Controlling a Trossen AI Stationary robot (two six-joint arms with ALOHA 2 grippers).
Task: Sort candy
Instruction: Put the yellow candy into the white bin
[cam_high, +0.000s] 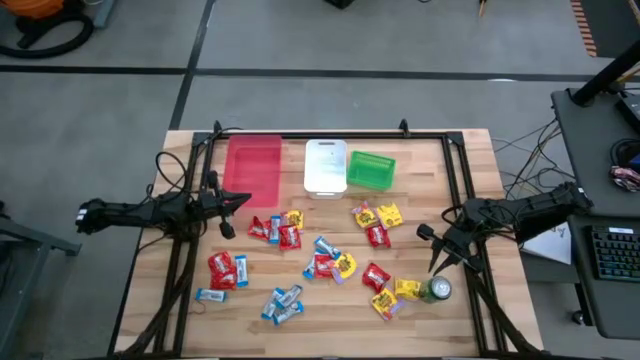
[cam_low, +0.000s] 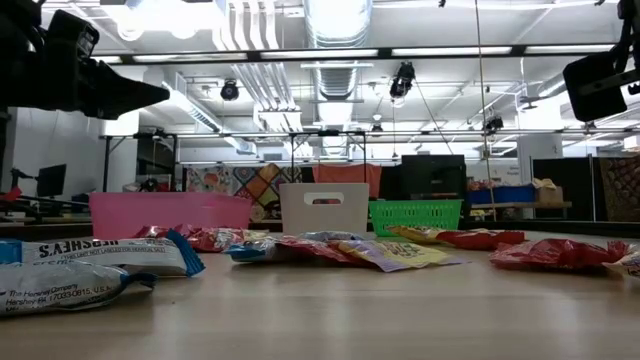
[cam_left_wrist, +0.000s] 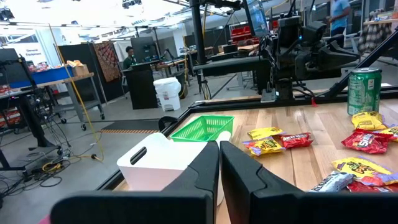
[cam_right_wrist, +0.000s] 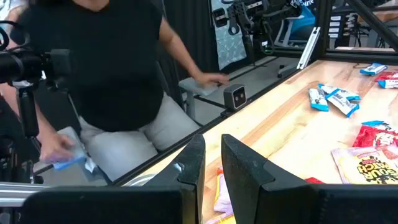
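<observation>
Candy (cam_high: 318, 262) lies scattered across the table (cam_high: 470, 200).
The left gripper (cam_high: 232, 205) hovers by the pink bin (cam_high: 253, 168), jaws together; the right gripper (cam_high: 432, 245), jaws narrowly apart and empty, hangs beside the green can (cam_high: 436, 290).

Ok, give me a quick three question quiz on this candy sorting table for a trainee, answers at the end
1. True or false: the pink bin sits between the white bin and the green basket.
2. Which thing stands nearest the right claw? A) the green can B) the pink bin C) the white bin
3. Fill the gap: the left claw hangs with its fingers ____, holding no candy.

Key
1. False: the white bin is the middle one, with pink on its left and green on its right in the high view.
2. A.
3. Shut.
</observation>
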